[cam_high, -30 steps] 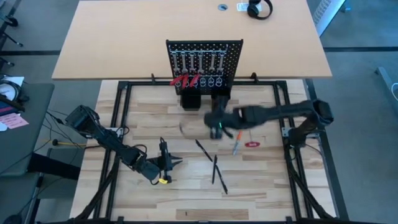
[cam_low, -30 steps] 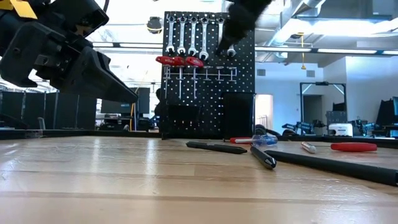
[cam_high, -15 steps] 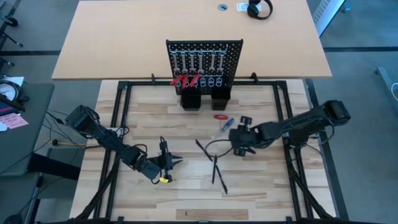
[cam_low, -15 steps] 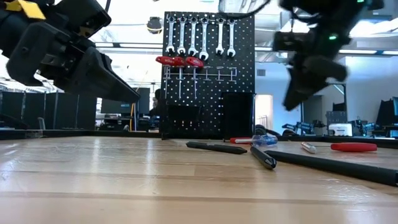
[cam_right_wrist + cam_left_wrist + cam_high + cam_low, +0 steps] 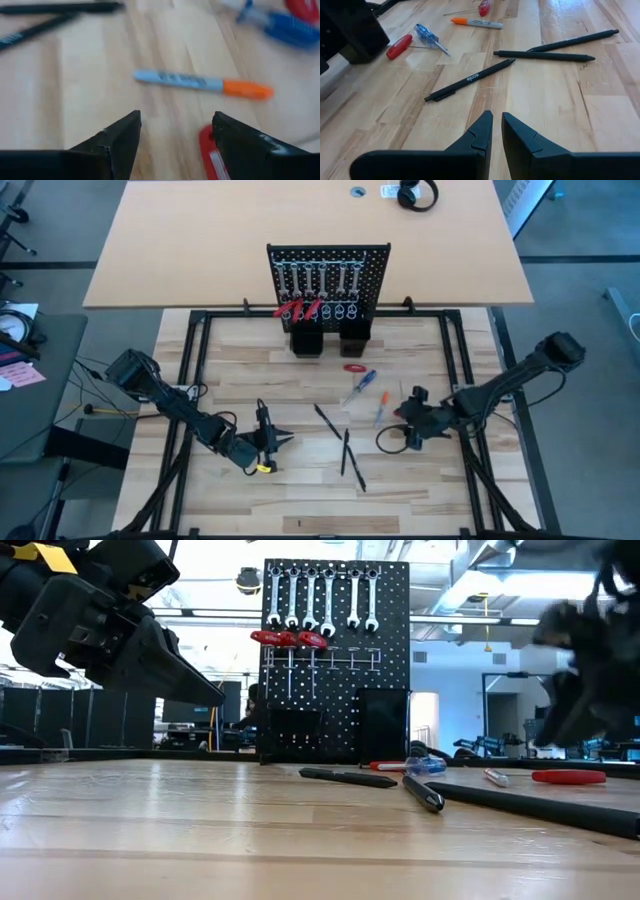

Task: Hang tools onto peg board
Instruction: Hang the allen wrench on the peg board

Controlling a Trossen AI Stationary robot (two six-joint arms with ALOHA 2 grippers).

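The black peg board [image 5: 376, 270] stands at the table's far side. Several silver wrenches [image 5: 320, 598] hang along its top, with red-handled pieces [image 5: 288, 638] below them. Loose on the wood lie a blue screwdriver [image 5: 360, 385], an orange-ended tool [image 5: 202, 83], a red piece [image 5: 354, 367] and three black sticks [image 5: 345, 448]. My right gripper [image 5: 175, 125] hovers open just near-right of the orange-ended tool, a red piece [image 5: 212, 155] beside one finger. My left gripper [image 5: 496, 120] is slightly open at the near left, its tips pointing at the sticks.
Two black box holders [image 5: 385, 725] stand at the board's foot. A black frame rail [image 5: 470, 380] borders the wooden table top. Bare wood lies between my left gripper and the sticks.
My right gripper has drawn back from the peg board's top row, gone down and toward the table's near right. It now hovers by the orange-ended tool. The rightmost wrench stays hanging on the board.
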